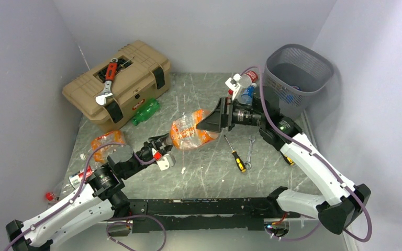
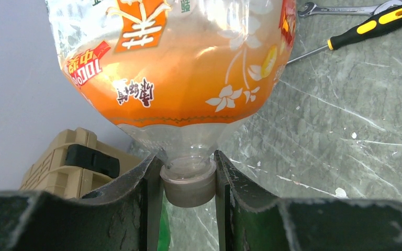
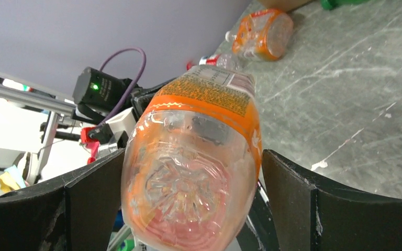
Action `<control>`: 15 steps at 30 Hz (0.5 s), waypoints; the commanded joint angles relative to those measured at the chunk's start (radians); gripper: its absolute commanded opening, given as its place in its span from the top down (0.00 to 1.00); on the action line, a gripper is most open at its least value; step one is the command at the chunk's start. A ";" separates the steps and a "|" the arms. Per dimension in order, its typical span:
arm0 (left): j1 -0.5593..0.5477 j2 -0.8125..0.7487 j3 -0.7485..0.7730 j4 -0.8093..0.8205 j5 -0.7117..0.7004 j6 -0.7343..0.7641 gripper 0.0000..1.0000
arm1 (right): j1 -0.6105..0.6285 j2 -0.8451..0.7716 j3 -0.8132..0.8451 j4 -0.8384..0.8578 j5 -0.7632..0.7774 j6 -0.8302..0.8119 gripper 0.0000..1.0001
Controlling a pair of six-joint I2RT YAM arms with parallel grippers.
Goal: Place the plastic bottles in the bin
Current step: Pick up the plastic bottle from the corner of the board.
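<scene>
Hiding the cap [image 2: 188, 184] from the overhead view, the left gripper [image 1: 162, 142] clamps it, holding the orange-labelled bottle [image 1: 191, 129] out between the two arms. The right gripper [image 3: 191, 175] stands spread wide around the bottle's base (contact unclear). The bin [image 1: 322, 73], in the far right corner, holds a blue shape [image 1: 288, 97], blurred by the mesh.

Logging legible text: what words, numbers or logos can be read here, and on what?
"100%", upside down, on the clear plastic bottle with orange label.
Chinese characters beside it: inverted, not reliably readable.
Too small: that label's fine print, right wrist view.
Too small: the red oval logo on the tan plastic toolbox.
</scene>
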 commanded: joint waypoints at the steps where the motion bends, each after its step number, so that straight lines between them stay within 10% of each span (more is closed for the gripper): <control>1: -0.006 -0.002 0.007 0.063 0.009 0.008 1.00 | 0.070 0.027 0.095 -0.099 0.061 -0.077 0.02; 15: -0.007 0.008 0.010 0.064 0.020 -0.006 0.99 | 0.105 0.041 0.099 -0.136 0.149 -0.097 0.50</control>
